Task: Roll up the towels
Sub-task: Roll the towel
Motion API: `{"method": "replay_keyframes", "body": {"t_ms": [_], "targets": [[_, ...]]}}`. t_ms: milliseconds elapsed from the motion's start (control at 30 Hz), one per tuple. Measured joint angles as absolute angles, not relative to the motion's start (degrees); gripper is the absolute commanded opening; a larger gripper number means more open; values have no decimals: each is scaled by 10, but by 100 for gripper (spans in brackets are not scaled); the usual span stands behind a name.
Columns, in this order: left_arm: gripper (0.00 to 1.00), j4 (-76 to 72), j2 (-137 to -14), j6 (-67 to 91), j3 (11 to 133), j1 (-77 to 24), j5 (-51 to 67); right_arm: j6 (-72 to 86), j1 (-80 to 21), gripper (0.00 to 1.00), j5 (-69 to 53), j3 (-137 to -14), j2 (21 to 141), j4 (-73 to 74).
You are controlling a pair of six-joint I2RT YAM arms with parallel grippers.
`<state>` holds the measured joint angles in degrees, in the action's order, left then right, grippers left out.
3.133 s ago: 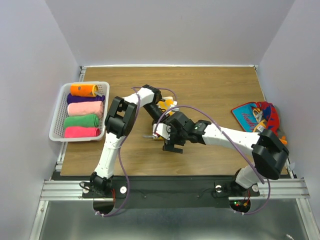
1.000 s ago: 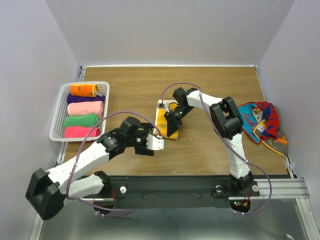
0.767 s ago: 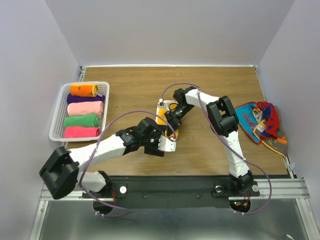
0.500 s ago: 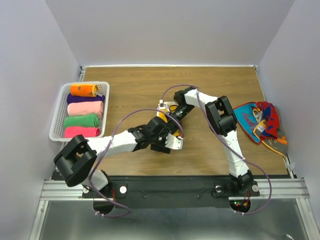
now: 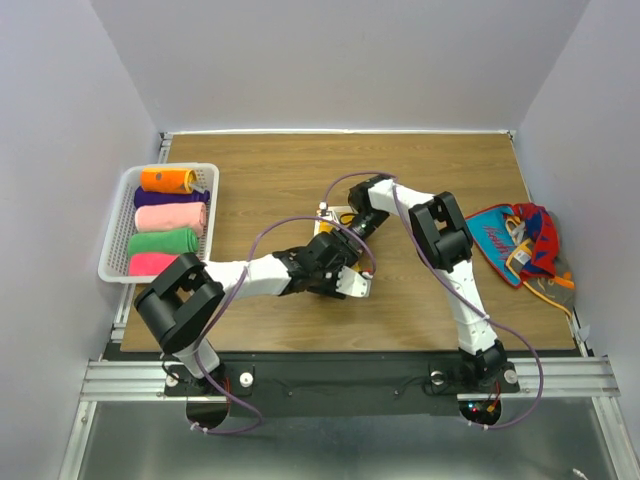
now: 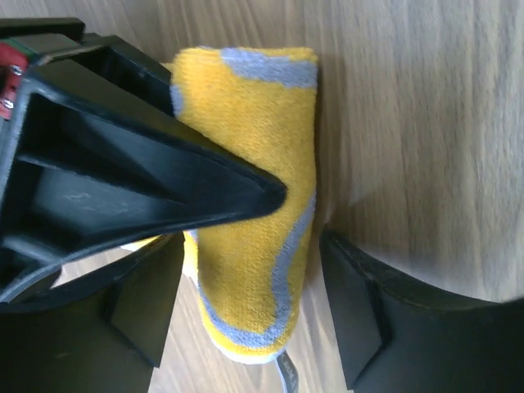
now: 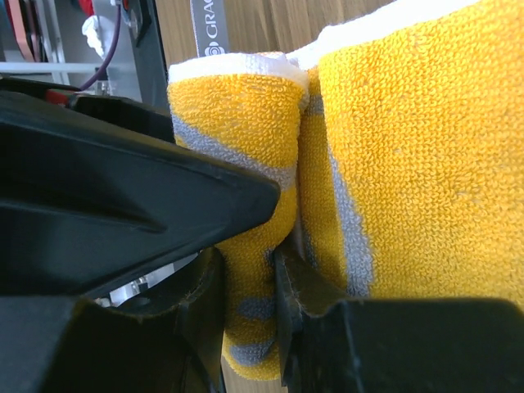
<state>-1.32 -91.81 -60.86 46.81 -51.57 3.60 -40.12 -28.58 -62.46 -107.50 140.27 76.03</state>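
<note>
Yellow towel (image 6: 254, 188) lies between parted fingers (image 6: 364, 323) of the left hand (image 6: 255, 304)

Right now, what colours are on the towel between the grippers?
The towel is yellow with grey stripes; left wrist view.

Bright, even light is coming from overhead, casting soft, faint shadows beneath the arms (image 5: 250, 272) on the table (image 5: 450, 170). In the wrist views the near black fingers (image 6: 368, 319) are blurring out of focus, while the towel (image 6: 254, 164) pile is showing crisp.
</note>
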Motion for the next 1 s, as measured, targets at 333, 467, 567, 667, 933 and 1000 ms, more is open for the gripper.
{"method": "replay_keyframes", "body": {"t_ms": [333,467,567,667,933,1000], "targets": [[33,69,-931,-591,507,-499,90,-387,-267,95,-615,-1130,1402,789],[33,109,-936,-582,526,-491,123,-350,-209,100,-599,-1222,1399,769],[33,150,-958,-575,562,-473,159,-319,-159,100,-592,-1257,1378,743],[33,199,-990,-568,609,-446,211,-288,-103,100,-576,-1234,1314,706],[38,356,-1124,-565,777,-354,370,-260,-67,100,-507,-1016,1032,607],[39,395,-1157,-566,814,-338,404,-261,-74,100,-498,-968,976,593]]}}
